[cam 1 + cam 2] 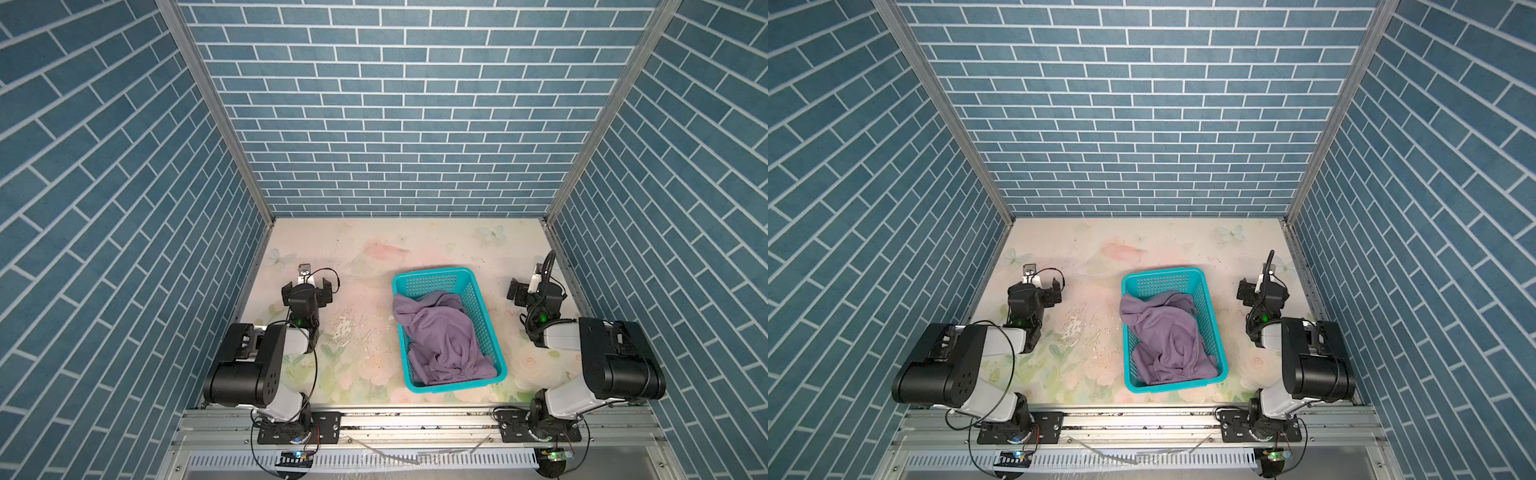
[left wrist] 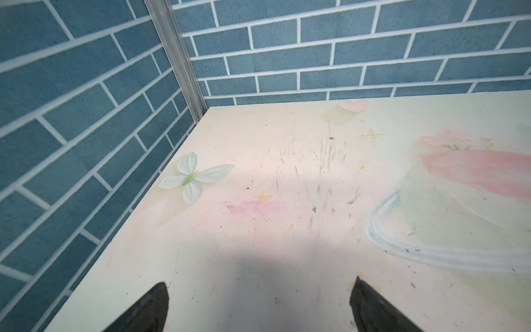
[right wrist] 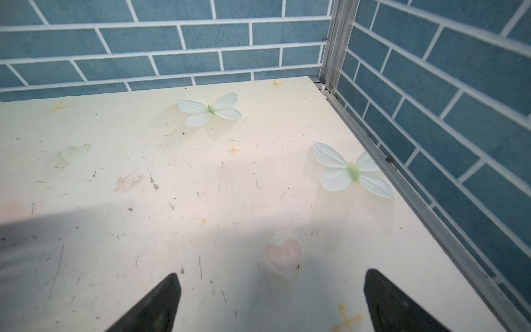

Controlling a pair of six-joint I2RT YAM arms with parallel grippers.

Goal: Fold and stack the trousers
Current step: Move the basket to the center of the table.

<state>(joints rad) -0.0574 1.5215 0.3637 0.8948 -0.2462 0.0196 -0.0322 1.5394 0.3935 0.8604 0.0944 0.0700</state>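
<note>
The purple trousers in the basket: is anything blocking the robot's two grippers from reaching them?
Nothing visible stands on the table between the left gripper or the right gripper and the trousers. Only the teal basket and its mesh wall surround them, open on top.

Your left arm [image 1: 245,370] is sitting folded at eight o'clock and your right arm [image 1: 615,365] at four o'clock; your left gripper [image 2: 260,283] and right gripper [image 3: 273,274] are both pointing toward twelve, jaws standing spread wide, empty.
</note>
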